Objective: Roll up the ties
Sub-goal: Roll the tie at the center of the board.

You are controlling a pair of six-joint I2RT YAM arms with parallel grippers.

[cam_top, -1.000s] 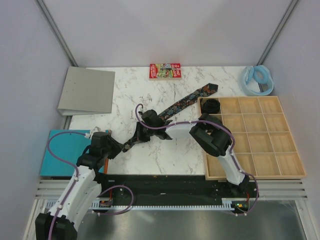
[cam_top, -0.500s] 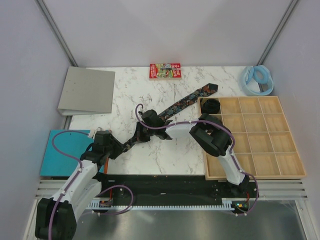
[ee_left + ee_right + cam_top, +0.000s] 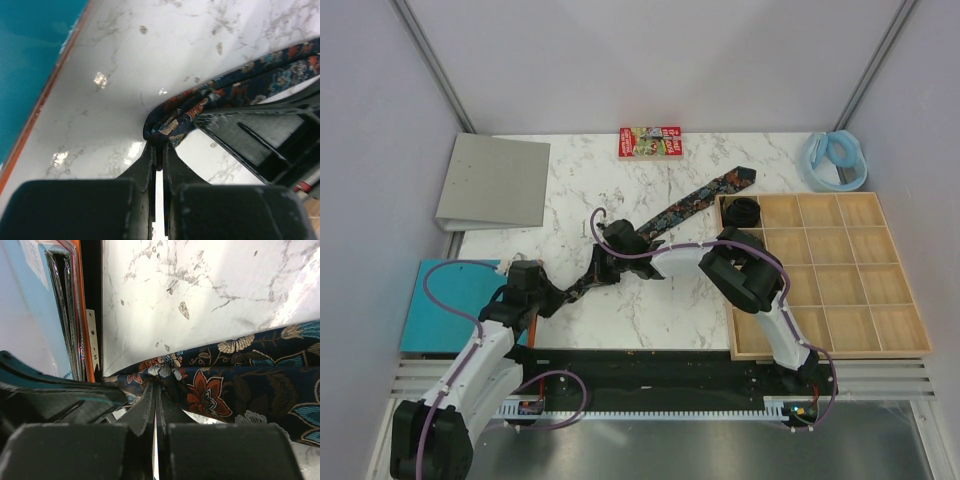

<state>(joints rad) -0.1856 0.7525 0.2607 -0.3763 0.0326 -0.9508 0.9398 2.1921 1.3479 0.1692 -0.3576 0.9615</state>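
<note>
Both left fingers [image 3: 149, 156] and right fingers [image 3: 147, 402] are clamped on the narrow end of the tie [image 3: 695, 200], which runs diagonally toward the far right corner of the table [image 3: 620, 180]. Shallow pinches may slip, loosening the first fold.

Plain pale grey walls close the space in: a back wall [image 3: 650, 60] across the top of the frame, a left wall [image 3: 370, 150] and a right wall [image 3: 930, 120]. Two slanted metal posts [image 3: 432, 65] [image 3: 870, 62] mark the corners. The surface [image 3: 650, 310] is white with grey marble veining and catches small bright glints [image 3: 100, 79] under soft, even light. Along the bottom run a black strip [image 3: 650, 375], ribbed aluminium rails [image 3: 880, 372] and a brushed metal sheet [image 3: 670, 450].
</note>
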